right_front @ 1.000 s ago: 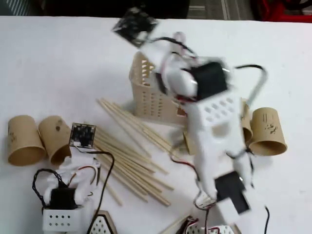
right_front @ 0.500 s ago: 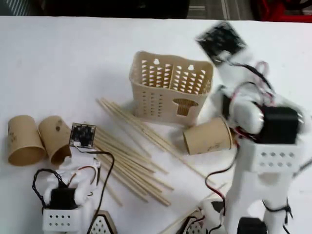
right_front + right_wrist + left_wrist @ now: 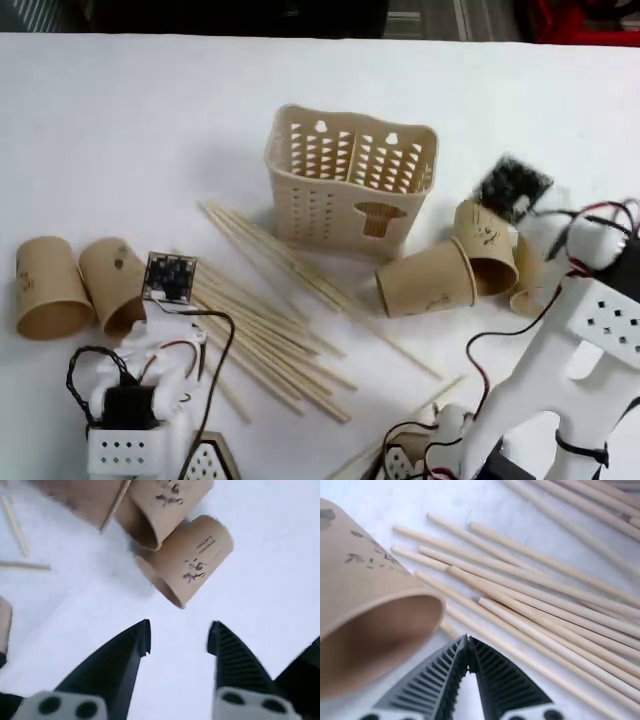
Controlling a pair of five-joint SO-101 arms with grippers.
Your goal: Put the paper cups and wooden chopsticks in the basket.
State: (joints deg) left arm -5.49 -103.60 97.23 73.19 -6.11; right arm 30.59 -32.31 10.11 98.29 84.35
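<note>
Since a second ago my right arm (image 3: 600, 325) has swung off the basket (image 3: 350, 185) to the cups (image 3: 425, 281) lying beside it. The right gripper (image 3: 179, 630) hangs open above the end cup (image 3: 192, 562); the left gripper (image 3: 468, 652) sits closed by the chopsticks (image 3: 545, 615). A skewed pinch could roll or crush that cup.

The high camera looks steeply down over the whole worktop (image 3: 130, 120), while the wrist cameras sit close above it, sharing its lower-centre chopsticks (image 3: 270, 320) and right-side cups (image 3: 487, 262).
</note>
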